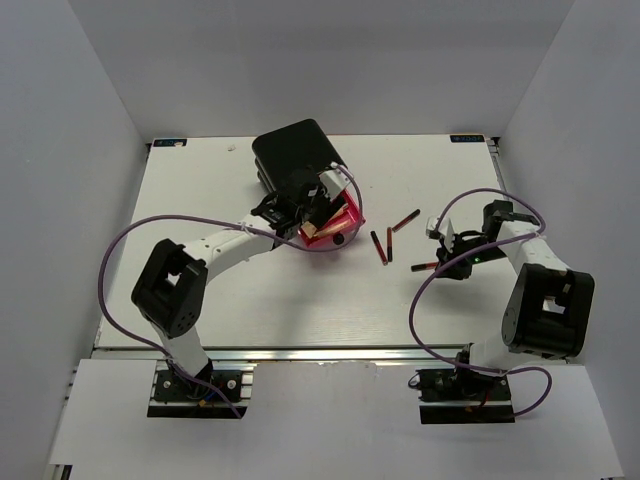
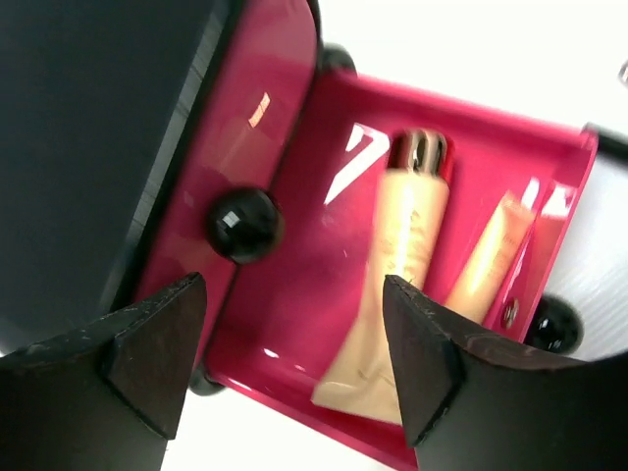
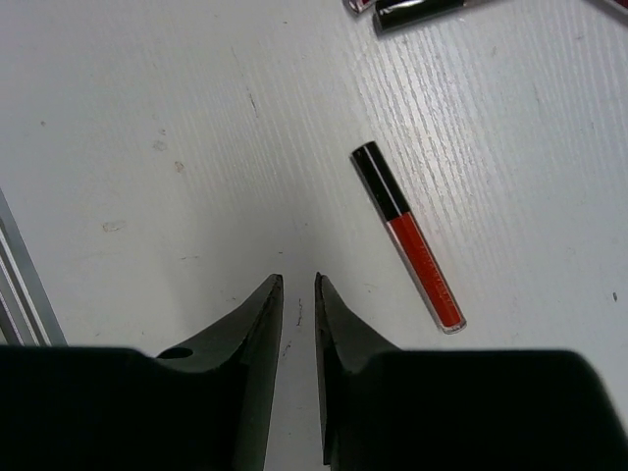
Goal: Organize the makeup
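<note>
My left gripper (image 2: 294,294) (image 1: 318,205) hangs open over the pulled-out pink drawer (image 2: 324,245) (image 1: 342,226) of the black box (image 1: 295,150). Nothing is between its fingers. A peach squeeze tube (image 2: 402,255) with a gold cap lies in the drawer, and beside it a slimmer beige stick (image 2: 496,255). My right gripper (image 3: 298,280) (image 1: 442,263) hovers low over the bare table, its jaws a narrow gap apart and empty. A dark-capped red lip stick (image 3: 412,240) (image 1: 424,267) lies close to it. More lip sticks (image 1: 383,246) (image 1: 405,220) lie mid-table.
The shut upper drawer's round black knob (image 2: 243,224) sits left of the open drawer. Ends of two other sticks (image 3: 412,12) show at the top of the right wrist view. A metal rail (image 3: 20,294) runs along the table's near edge.
</note>
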Tool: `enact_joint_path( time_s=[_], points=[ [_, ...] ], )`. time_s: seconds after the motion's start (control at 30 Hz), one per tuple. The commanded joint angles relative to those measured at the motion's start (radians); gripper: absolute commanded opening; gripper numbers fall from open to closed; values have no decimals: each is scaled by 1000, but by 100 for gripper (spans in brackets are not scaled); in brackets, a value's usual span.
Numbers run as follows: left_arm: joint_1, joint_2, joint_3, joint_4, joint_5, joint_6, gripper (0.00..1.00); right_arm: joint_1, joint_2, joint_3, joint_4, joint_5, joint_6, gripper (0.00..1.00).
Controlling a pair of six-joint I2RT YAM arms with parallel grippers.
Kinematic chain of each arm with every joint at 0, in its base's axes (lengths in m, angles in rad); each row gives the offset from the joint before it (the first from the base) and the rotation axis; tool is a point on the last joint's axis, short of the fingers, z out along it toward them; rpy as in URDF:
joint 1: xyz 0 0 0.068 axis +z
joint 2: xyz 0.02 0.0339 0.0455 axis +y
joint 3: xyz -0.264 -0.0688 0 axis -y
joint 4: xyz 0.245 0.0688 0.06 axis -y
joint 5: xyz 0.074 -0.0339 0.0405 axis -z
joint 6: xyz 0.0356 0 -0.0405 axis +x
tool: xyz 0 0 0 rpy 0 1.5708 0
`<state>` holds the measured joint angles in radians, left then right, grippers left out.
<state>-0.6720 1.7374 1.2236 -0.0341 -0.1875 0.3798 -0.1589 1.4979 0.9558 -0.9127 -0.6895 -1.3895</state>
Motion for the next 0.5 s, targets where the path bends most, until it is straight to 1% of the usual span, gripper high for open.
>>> enact_joint_path(
  time_s=[0.0, 0.03, 0.07, 0.1, 0.13, 0.17, 0.2, 0.23, 0.27, 0.3, 0.33, 0.37, 0.4, 0.43, 0.47],
  points=[
    [3, -51, 74, -21, 20, -35, 82, 33, -16, 17, -47, -24, -78, 26],
    [3, -64, 88, -24, 19, -47, 80, 42, -27, 12, -57, -31, -110, 26],
    [3, -94, 94, -26, 16, -71, 61, 53, -33, 9, -61, -36, -126, 26],
    [8, -110, 103, -27, 11, -85, 46, 80, -39, 8, -66, -44, -144, 26],
    [12, -122, 114, -30, -22, -111, 34, 96, -51, 8, -68, -65, -161, 24],
    [21, -130, 152, -42, -44, -183, 23, 114, -57, 8, -57, -77, -175, 20],
    [40, -133, 180, -62, -52, -224, 8, 157, -59, 15, -48, -91, -175, 18],
    [101, -130, 215, -117, -15, -273, 5, 203, -61, 20, -31, -111, -166, 16],
    [141, -119, 253, -148, 32, -370, 5, 238, -59, 26, 0, -114, -142, 12],
    [240, -92, 327, -173, 84, -433, 13, 318, -56, 31, 93, -111, -62, 8],
    [293, -73, 361, -199, 144, -482, 25, 362, -45, 37, 162, -70, -8, 4],
    [339, -53, 393, -205, 298, -551, 43, 405, -36, 40, 229, -36, 44, 0],
    [415, -6, 452, -207, 353, -585, 61, 488, -22, 44, 359, -1, 129, 0],
    [445, 17, 480, -202, 390, -616, 87, 525, -4, 58, 418, 40, 167, 0],
    [465, 43, 506, -201, 414, -640, 97, 556, 43, 73, 460, 104, 188, 0]
  ],
)
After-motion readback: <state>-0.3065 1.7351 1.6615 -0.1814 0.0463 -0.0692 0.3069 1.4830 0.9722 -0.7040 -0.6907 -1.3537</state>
